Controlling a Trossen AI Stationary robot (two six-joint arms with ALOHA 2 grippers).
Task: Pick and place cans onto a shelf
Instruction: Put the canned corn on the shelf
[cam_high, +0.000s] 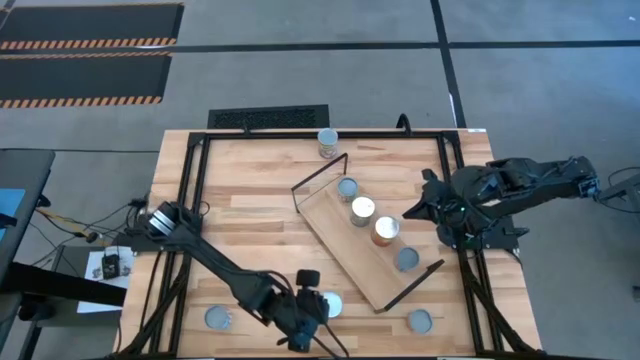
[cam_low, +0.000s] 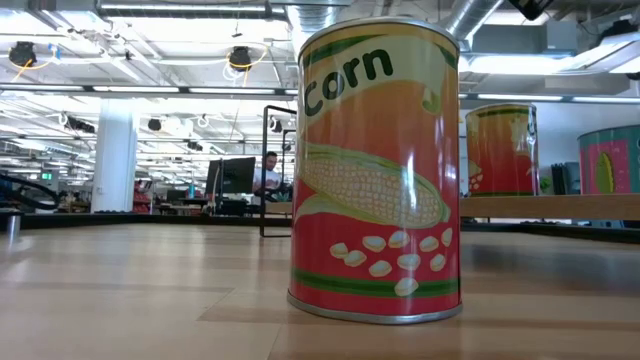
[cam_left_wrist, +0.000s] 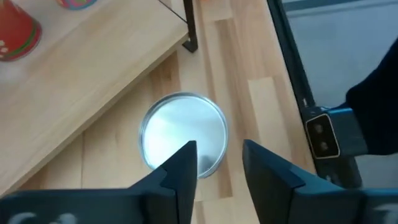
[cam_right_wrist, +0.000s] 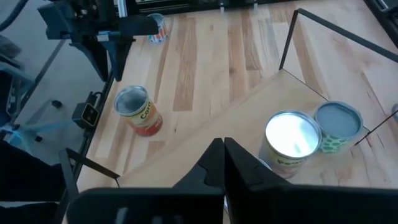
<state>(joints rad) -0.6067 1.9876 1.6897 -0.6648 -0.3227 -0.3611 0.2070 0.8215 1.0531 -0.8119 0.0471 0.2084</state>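
A Corn can (cam_low: 378, 170) with a silvery top (cam_left_wrist: 183, 134) stands upright on the table near its near edge (cam_high: 331, 303). My left gripper (cam_left_wrist: 219, 146) is open above it and touches nothing; it does not show in the low view. The light wooden shelf (cam_high: 345, 250) lies slantwise mid-table and bears several cans (cam_high: 362, 210). My right gripper (cam_right_wrist: 222, 144) is shut and empty. It hovers over the shelf (cam_right_wrist: 205, 124) beside a silvery-topped can (cam_right_wrist: 291, 140) and a grey-topped can (cam_right_wrist: 337, 124).
Loose cans stand at the far edge (cam_high: 328, 142), near left (cam_high: 219, 318) and near right (cam_high: 421, 321). Black wire frames (cam_high: 320, 176) close the shelf's short ends. Black rails (cam_high: 195, 190) run along the table's sides. A person (cam_low: 268, 170) sits far off in the room.
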